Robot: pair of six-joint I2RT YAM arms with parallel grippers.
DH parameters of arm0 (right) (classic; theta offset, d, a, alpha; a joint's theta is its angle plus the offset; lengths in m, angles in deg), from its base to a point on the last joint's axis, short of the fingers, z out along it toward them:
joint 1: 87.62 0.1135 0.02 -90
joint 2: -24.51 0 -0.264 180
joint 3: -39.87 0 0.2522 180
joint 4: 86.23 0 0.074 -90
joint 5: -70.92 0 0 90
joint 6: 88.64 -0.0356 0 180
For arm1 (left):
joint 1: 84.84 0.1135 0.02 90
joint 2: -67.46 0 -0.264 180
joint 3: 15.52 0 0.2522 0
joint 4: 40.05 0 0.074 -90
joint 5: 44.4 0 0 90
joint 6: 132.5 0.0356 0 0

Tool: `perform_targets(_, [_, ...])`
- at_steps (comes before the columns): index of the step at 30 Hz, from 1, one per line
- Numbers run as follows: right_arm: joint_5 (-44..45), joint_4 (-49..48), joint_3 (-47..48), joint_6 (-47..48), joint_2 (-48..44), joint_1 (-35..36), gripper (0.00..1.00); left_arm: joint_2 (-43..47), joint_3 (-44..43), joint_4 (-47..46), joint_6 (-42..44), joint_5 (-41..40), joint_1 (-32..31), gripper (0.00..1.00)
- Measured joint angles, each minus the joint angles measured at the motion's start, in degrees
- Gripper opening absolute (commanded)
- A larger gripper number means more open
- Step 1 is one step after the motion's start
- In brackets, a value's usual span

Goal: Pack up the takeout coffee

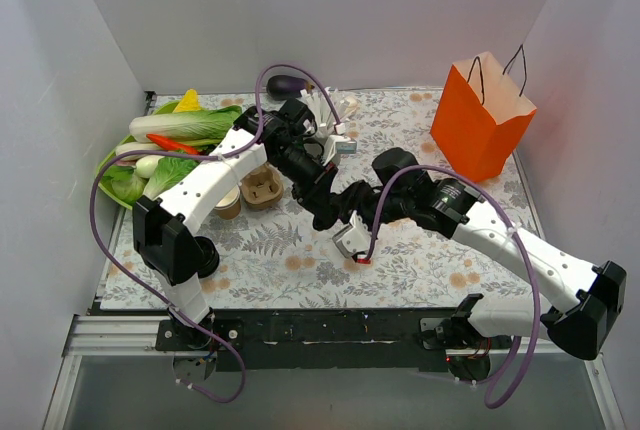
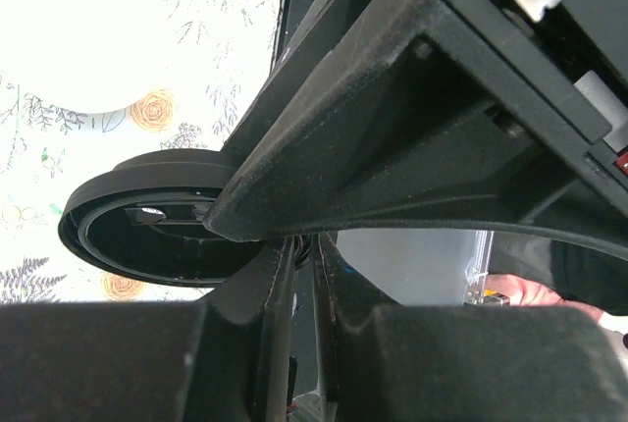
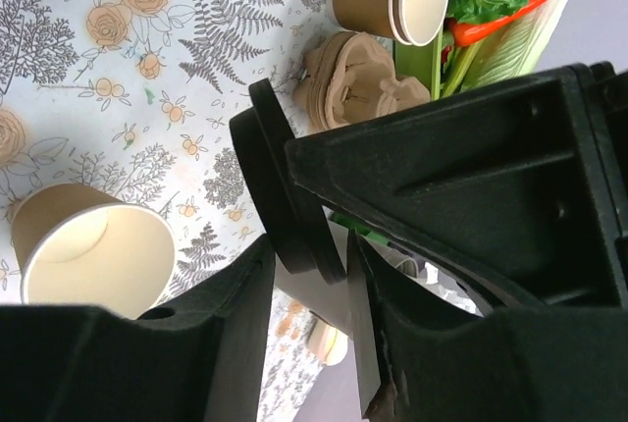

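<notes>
The takeout coffee is in two parts. Its open cup [image 3: 88, 255] rests on the desk [image 1: 280, 260], and its black lid [image 3: 287, 182] is off it, clamped in the left claw. The right claw is still closing at the rim; I cannot tell if it pinches. If both pull, the lid may bend or drop.

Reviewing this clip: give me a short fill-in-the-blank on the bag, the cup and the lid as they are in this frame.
1. The paper bag standing at the table's far right is ___.
2. The brown cup in the right wrist view is open, with no ___ on it.
3. The round lid between the right gripper's jaws is ___.

Missing words: orange; lid; black.
</notes>
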Motion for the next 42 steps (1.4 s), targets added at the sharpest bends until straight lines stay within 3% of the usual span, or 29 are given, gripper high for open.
perform_targets(6, [2.2,-1.7,-2.3,3.0,-0.3,1.4,0.23,0.0,0.0,0.6,-0.2,-1.2,0.0,0.00])
perform_targets(9, [3.1,-2.5,-2.9,3.8,-0.6,1.9,0.11,0.0,0.0,0.7,-0.3,-1.6,0.1,0.21])
perform_targets(10, [3.3,-2.5,-2.9,3.8,-0.6,2.0,0.06,0.0,0.0,0.7,-0.2,-1.6,0.0,0.36])
perform_targets(15, [4.3,-2.6,-3.1,1.8,-0.9,2.3,0.02,-0.2,-3.6,0.9,-0.7,-4.6,0.0,0.51])
perform_targets(16, [4.7,-2.4,-3.1,0.5,-1.0,2.3,0.02,-0.3,-5.6,0.9,-0.9,-5.4,0.1,0.62])
perform_targets(17, [4.9,-2.1,-3.1,-1.0,-1.1,2.3,0.02,-0.3,-7.8,0.8,-1.3,-6.0,0.4,0.65])
perform_targets(20, [5.1,-0.4,-3.1,-7.3,-2.2,1.7,0.01,-0.2,-13.5,-0.2,-3.2,-7.1,3.1,0.66])
perform_targets(23, [4.0,1.4,-3.6,-17.6,-5.2,0.5,0.01,2.0,-12.4,-4.4,-5.0,-10.4,6.3,0.70])
perform_targets(26, [2.1,2.1,-3.9,-28.9,-8.2,-0.3,0.01,7.4,-4.1,-12.2,-7.3,-15.6,7.8,0.80])
perform_targets(30, [-3.1,1.4,-5.0,-47.1,-9.7,-2.5,0.02,14.5,8.3,-20.1,-10.0,-19.8,7.2,0.80])
perform_targets(31, [-4.7,0.9,-6.2,-51.2,-9.9,-3.9,0.01,15.1,9.7,-21.4,-10.7,-20.0,7.1,0.98])
perform_targets(39, [-19.8,0.4,-11.1,-74.3,-6.0,-24.5,0.01,14.6,16.9,-31.0,-16.0,-17.2,6.6,0.98])
perform_targets(42, [-24.8,-0.9,-12.1,-79.9,-3.6,-28.8,0.02,13.7,18.3,-33.2,-18.0,-15.6,6.3,0.98])
